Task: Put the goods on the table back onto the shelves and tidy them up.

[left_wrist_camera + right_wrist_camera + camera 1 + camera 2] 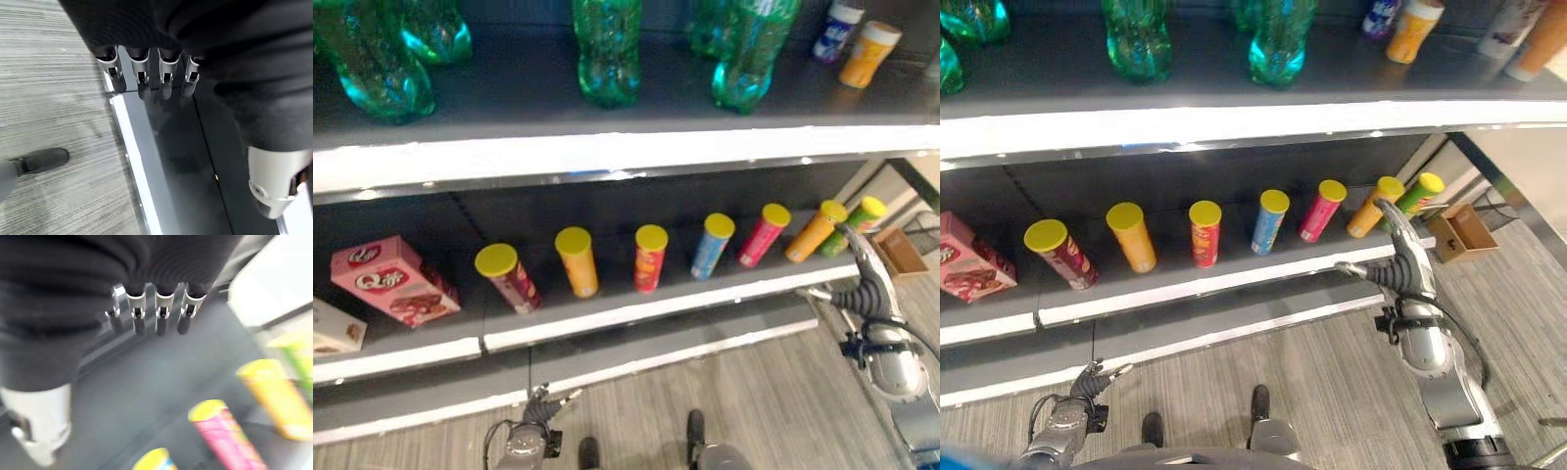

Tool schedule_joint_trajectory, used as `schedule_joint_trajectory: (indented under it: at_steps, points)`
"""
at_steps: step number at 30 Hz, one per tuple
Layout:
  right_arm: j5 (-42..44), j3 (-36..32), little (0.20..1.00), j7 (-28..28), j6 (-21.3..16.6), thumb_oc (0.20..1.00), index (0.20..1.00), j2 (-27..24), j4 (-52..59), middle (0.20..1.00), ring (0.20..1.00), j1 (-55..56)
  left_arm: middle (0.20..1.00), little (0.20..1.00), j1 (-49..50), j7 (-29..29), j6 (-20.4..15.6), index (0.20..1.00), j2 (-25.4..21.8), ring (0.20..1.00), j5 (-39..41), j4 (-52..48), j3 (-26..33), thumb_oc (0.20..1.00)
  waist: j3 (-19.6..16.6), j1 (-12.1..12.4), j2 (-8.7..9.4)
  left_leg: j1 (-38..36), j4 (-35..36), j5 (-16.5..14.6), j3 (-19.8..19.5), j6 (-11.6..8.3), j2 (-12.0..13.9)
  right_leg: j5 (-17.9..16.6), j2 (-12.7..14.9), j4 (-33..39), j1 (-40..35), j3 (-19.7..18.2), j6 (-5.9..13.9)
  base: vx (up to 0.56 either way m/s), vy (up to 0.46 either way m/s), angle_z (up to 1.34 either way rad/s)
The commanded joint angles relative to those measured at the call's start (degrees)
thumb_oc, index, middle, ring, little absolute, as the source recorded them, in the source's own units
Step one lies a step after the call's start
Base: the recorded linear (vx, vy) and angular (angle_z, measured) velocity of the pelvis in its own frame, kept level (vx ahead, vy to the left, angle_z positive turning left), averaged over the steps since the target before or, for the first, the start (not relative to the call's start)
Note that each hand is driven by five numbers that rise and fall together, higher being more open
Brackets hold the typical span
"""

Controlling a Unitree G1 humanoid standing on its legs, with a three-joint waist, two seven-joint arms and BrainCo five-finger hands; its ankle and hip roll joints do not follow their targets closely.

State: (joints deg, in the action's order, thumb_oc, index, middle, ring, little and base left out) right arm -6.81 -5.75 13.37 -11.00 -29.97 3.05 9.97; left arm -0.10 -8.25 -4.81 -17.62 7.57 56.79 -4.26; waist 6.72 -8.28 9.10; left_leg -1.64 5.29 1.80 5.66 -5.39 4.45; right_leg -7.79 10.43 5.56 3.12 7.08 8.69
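Shelves (636, 147), chip cans (650, 257), grey floor (734, 372)

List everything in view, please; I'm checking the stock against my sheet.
bottles: at least five, green, upper shelf
cups: orange and white-blue, upper shelf, far right
cans: seven, yellow lids, in a row on the lower shelf; bodies dark red, orange, red, blue, pink, orange, green
pink box: one, lower shelf, left
pale box: one, at the left edge
cardboard box: one, brown, floor beyond the shelf's right end
right hand: open, raised by the rightmost cans
left hand: open, low, near the floor
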Motion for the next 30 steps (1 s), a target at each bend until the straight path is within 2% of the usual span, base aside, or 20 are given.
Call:
schedule_joint_trajectory:
  at_steps: [1, 2, 4, 6, 7, 8, 9, 12, 16, 19, 20, 21, 22, 25, 26, 27, 29, 30]
  points:
    - [13.8, -3.5, 1.0, -0.8, 0.1, 1.0, 1.0, 3.6, -11.5, 1.0, 1.0, -1.7, 1.0, 1.0, -3.1, 0.7, -0.9, 1.0, 0.6, 1.0, -1.8, 3.7, 0.6, 1.0, 0.8, -0.8, -0.95, -2.5, -2.2, -8.0, 1.8, 2.73, -0.2, 1.8, 6.2, -4.6, -0.3, 0.6, 5.55, 0.02, 0.072, -0.37]
    - [13.9, -3.4, 1.0, -0.8, 0.0, 1.0, 1.0, 3.6, -11.7, 1.0, 1.0, -1.8, 1.0, 1.0, -3.1, 0.7, -0.9, 1.0, 0.6, 1.0, -1.8, 3.7, 0.6, 1.0, 0.9, -0.8, -0.92, -2.6, -2.1, -8.0, 1.8, 2.73, -0.2, 1.8, 6.2, -4.6, -0.4, 0.6, 5.56, 0.02, 0.071, -0.31]
    - [18.8, -5.3, 1.0, 0.4, 0.8, 1.0, 1.0, 8.4, -22.5, 1.0, 1.0, -1.7, 1.0, 1.0, -3.1, 0.7, -0.8, 1.0, 0.3, 1.0, -1.2, 3.7, 1.0, 1.0, 0.7, -1.5, -1.3, -3.1, -1.9, -8.2, 2.2, 3.01, -0.7, 1.8, 6.5, -4.8, -0.4, -0.1, 5.71, 0.01, 0.049, -0.18]
    - [20.0, -5.7, 1.0, 0.4, 0.8, 1.0, 1.0, 9.3, -25.6, 1.0, 1.0, -1.8, 1.0, 1.0, -3.3, 0.7, -0.6, 1.0, 0.3, 1.0, -1.1, 4.0, 0.9, 1.0, 0.8, -1.8, -1.36, -3.1, -1.9, -8.3, 2.2, 3.07, -0.8, 1.8, 6.5, -5.0, -0.1, -0.3, 5.78, -0.01, 0.018, -0.02]
    - [20.9, -5.6, 1.0, 0.7, 1.0, 1.0, 1.0, 10.2, -29.1, 1.0, 1.0, -2.0, 1.0, 1.0, -3.6, 0.8, -0.5, 1.0, 0.0, 1.0, -0.9, 4.2, 1.0, 1.0, 0.9, -2.0, -1.4, -3.2, -1.9, -8.3, 2.3, 3.13, -0.9, 1.8, 6.6, -5.2, 0.1, -0.6, 5.79, -0.01, 0.053, 0.0]
    - [23.3, -5.2, 1.0, 0.5, 1.4, 1.0, 1.0, 12.2, -37.3, 1.0, 1.0, -2.1, 1.0, 1.0, -3.7, 0.7, -0.5, 1.0, -0.1, 1.0, -1.0, 5.0, 0.5, 1.0, 1.0, -2.4, -1.46, -3.8, -1.8, -8.5, 2.7, 3.29, -1.2, 1.6, 6.8, -5.3, 0.1, -1.4, 5.91, 0.0, 0.059, -0.11]
    - [23.8, -4.9, 1.0, 0.3, 1.8, 1.0, 1.0, 13.0, -39.4, 1.0, 1.0, -2.2, 1.0, 1.0, -3.8, 0.9, -0.5, 1.0, -0.3, 1.0, -1.0, 5.0, 0.4, 1.0, 1.0, -2.5, -1.54, -4.0, -1.7, -8.6, 2.9, 3.35, -1.3, 1.6, 6.8, -5.3, 0.1, -1.6, 5.96, 0.0, 0.062, -0.16]
    - [24.2, -3.1, 1.0, -1.6, 3.0, 1.0, 1.0, 14.6, -44.2, 1.0, 1.0, -1.7, 1.0, 1.0, -3.9, 1.1, -0.5, 1.0, -0.5, 1.0, -1.4, 5.0, 0.2, 1.0, 1.3, -2.8, -1.48, -4.4, -1.8, -8.8, 3.2, 3.57, -1.6, 1.5, 6.9, -5.6, 0.3, -2.3, 6.01, -0.01, 0.032, -0.2]
    - [24.5, 2.4, 1.0, -7.5, 5.3, 1.0, 1.0, 17.4, -53.9, 1.0, 1.0, -0.8, 1.0, 1.0, -4.7, 2.3, -0.5, 1.0, -1.0, 1.0, -2.7, 5.7, -1.4, 1.0, 2.2, -3.2, -1.03, -5.3, -1.8, -9.0, 3.9, 3.74, -1.9, 1.6, 7.1, -6.7, 0.9, -3.8, 6.09, -0.04, 0.026, -0.11]
    - [23.8, 6.0, 1.0, -9.9, 6.2, 1.0, 1.0, 19.0, -57.6, 1.0, 1.0, -2.2, 1.0, 1.0, -5.7, 2.8, -0.5, 1.0, -1.5, 1.0, -3.1, 5.6, -2.9, 1.0, 4.1, -3.4, -0.45, -5.0, -2.6, -8.7, 5.4, 3.88, -1.3, -0.3, 6.0, -7.1, 3.2, -4.9, 6.2, -0.14, -0.032, -0.19]
    - [23.6, 6.7, 1.0, -10.1, 6.2, 1.0, 1.0, 19.2, -57.3, 1.0, 1.0, -2.7, 1.0, 1.0, -6.0, 2.8, -0.5, 1.0, -1.6, 1.0, -3.1, 5.6, -3.3, 1.0, 4.9, -3.1, -0.35, -4.7, -3.0, -8.7, 6.5, 3.85, -0.8, -1.2, 5.8, -7.6, 4.5, -4.3, 6.3, -0.19, -0.081, -0.48]
    - [23.7, 7.0, 1.0, -10.2, 6.1, 1.0, 1.0, 19.3, -57.5, 1.0, 1.0, -3.2, 1.0, 1.0, -6.2, 2.9, -0.4, 1.0, -1.8, 1.0, -3.3, 5.4, -3.4, 1.0, 5.6, -2.6, -0.52, -4.2, -3.9, -8.5, 8.0, 3.77, 0.1, -1.4, 6.5, -8.0, 5.4, -1.5, 6.31, -0.24, -0.168, -1.45]
    - [23.1, 6.9, 1.0, -10.2, 6.0, 1.0, 1.0, 19.1, -56.8, 1.0, 1.0, -3.9, 1.0, 1.0, -6.2, 3.3, -0.2, 1.0, -1.9, 1.0, -3.4, 5.0, -3.4, 1.0, 6.4, -1.6, -1.53, -3.3, -6.0, -8.6, 10.5, 3.15, 2.9, -0.5, 8.8, -8.5, 4.5, 5.2, 5.27, -0.24, -0.191, -1.53]
    - [22.8, 5.5, 1.0, -9.3, 5.8, 1.0, 1.0, 17.8, -57.8, 1.0, 1.0, -5.4, 1.0, 1.0, -6.9, 3.4, -0.2, 1.0, -2.4, 1.0, -3.0, 5.2, -3.0, 1.0, 5.9, -0.5, -2.47, -1.3, -7.8, -7.8, 13.9, 2.43, 6.0, -1.7, 13.9, -9.0, 2.4, 10.7, 4.52, -0.18, -0.178, -0.82]
    - [22.6, 5.0, 1.0, -8.9, 5.8, 1.0, 1.0, 17.5, -58.0, 1.0, 1.0, -5.8, 1.0, 1.0, -7.0, 3.5, -0.1, 1.0, -2.4, 1.0, -2.8, 5.3, -2.9, 1.0, 5.6, -0.2, -2.69, -1.0, -8.3, -7.8, 14.8, 2.09, 6.8, -2.9, 15.3, -8.9, 1.7, 11.6, 4.75, -0.05, -0.216, -0.84]
    - [22.3, 4.7, 1.0, -8.7, 5.8, 1.0, 1.0, 17.2, -58.5, 1.0, 1.0, -5.9, 1.0, 1.0, -7.1, 3.6, -0.1, 1.0, -2.6, 1.0, -2.7, 5.5, -2.7, 1.0, 5.0, 0.3, -3.13, -1.1, -8.3, -8.5, 14.8, 1.24, 8.1, -4.0, 16.5, -8.7, 0.5, 12.2, 5.79, -0.04, -0.261, -0.93]
    - [21.7, 4.1, 1.0, -8.4, 6.0, 1.0, 1.0, 16.9, -58.4, 1.0, 1.0, -6.1, 1.0, 1.0, -6.7, 3.9, -0.1, 1.0, -2.8, 1.0, -2.1, 5.4, -2.2, 1.0, 4.5, 1.1, -3.0, -0.2, -9.2, -7.6, 16.0, 0.4, 9.9, -7.9, 19.3, -8.3, -0.4, 14.8, 6.31, -0.05, -0.358, -0.64]
    - [21.4, 3.9, 1.0, -8.3, 6.0, 1.0, 1.0, 16.7, -58.2, 1.0, 1.0, -6.0, 1.0, 1.0, -6.1, 3.9, -0.1, 1.0, -3.2, 1.0, -2.2, 5.2, -1.5, 1.0, 4.1, 1.9, -2.98, 0.4, -10.1, -6.9, 17.2, -0.69, 12.0, -10.8, 20.6, -7.8, -1.2, 16.8, 6.31, -0.02, -0.317, -0.79]
